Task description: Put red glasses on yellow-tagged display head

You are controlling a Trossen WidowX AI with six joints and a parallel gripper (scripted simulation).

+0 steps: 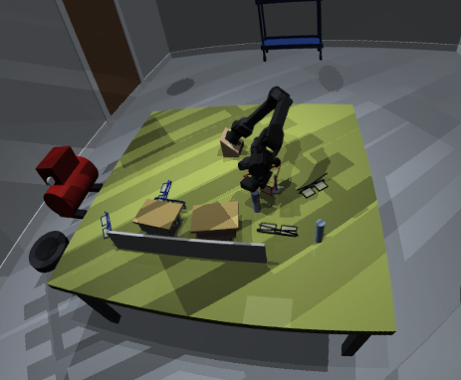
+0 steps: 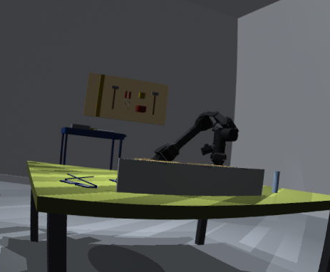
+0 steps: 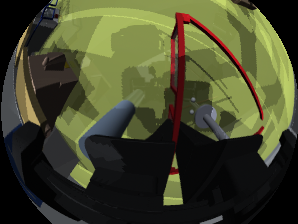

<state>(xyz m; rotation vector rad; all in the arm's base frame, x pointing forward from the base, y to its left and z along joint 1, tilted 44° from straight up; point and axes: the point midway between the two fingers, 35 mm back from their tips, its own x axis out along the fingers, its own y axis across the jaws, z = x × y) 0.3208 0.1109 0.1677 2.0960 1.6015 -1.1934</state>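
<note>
Wrist view showed the red glasses [image 3: 178, 83]; the exterior view's panel [image 2: 190, 176] hid them. Gripper [image 1: 259, 186] was pinching the frame, fingers nearly together.

On the green table [image 1: 326, 279]: glasses, five pairs in all: one red pair [image 1: 275, 185], two dark pairs [image 1: 277, 229] [image 1: 314, 187] right of centre, two blue pairs [image 1: 167, 192] [image 1: 106, 225] at left. Tan boxes [image 1: 159, 215] [image 1: 215, 217]: two, behind one grey barrier [image 1: 186, 246]. Blue-grey cylinders [image 1: 256, 201] [image 1: 320, 230]: two. One small tan block [image 1: 231, 144] at the arm base
</note>
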